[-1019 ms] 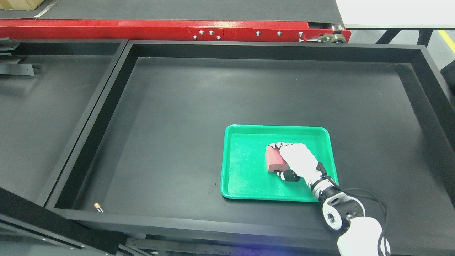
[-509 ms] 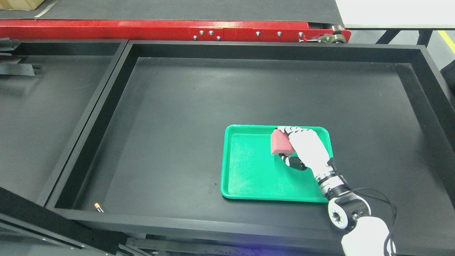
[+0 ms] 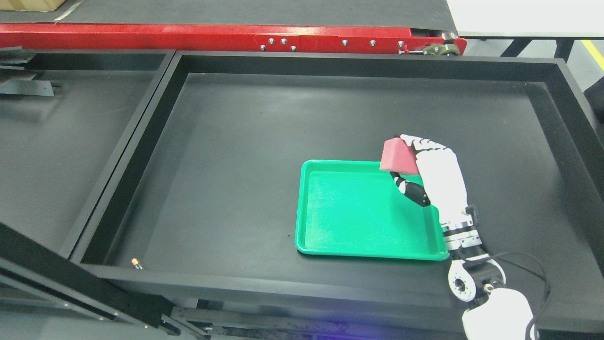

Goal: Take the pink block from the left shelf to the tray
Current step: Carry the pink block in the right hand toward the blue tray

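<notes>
Right hand (image 3: 432, 172) clenched on the pink block (image 3: 398, 156), fingers (image 3: 421, 144) curled over its top and right side, thumb (image 3: 409, 188) tucked beneath. Block held tilted, raised clear of the surface, overlapping the far right rim of the green tray (image 3: 368, 252) in the head view. Nothing lying inside the tray. Right arm entering from the lower right corner, white forearm and grey wrist joint crossing the near wall of the large black bin (image 3: 302, 63), black cable looped beside the wrist. Tray resting on the bin's dark floor, right of centre and nearer the front wall than the back. Small cylindrical thing with an orange tip (image 3: 136, 263), too small to identify, lying in the bin's near left corner, well apart from the tray. Second black bin (image 3: 89, 59) adjoining on the left. Red metal beam (image 3: 226, 37) with bolts running along behind both bins.
</notes>
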Robot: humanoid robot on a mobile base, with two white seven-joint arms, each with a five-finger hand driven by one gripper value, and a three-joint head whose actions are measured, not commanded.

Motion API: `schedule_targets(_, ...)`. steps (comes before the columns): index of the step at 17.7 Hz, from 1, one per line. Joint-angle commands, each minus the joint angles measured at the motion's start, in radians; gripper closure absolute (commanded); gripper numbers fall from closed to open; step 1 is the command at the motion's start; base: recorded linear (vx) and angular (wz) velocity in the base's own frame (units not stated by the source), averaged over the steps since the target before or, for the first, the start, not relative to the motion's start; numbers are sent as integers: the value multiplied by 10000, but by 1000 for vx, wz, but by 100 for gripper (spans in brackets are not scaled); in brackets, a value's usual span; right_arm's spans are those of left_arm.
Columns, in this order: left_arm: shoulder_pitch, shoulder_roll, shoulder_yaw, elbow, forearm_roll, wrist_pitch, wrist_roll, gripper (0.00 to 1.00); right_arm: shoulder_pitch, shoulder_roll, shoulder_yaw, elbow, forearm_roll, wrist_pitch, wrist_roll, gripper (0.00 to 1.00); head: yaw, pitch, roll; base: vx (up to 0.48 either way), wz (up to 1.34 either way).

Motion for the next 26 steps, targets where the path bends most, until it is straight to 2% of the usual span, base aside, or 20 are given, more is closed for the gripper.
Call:
schedule_targets(1,-291,175,0,-174,0,-4,8,0,34,-175,-132,-607,-340,-14,-1452,96,0,0,0,-99,57)
schedule_targets(11,-291,175,0,-174,0,-4,8,0,172,-175,-9,-637,-509,-14,-1436,96,0,0,0,-140,233)
schedule_targets(26,-306,175,0,-174,0,-4,8,0,156,-175,220,-637,-846,-290,-1375,96,0,0,0,-164,844)
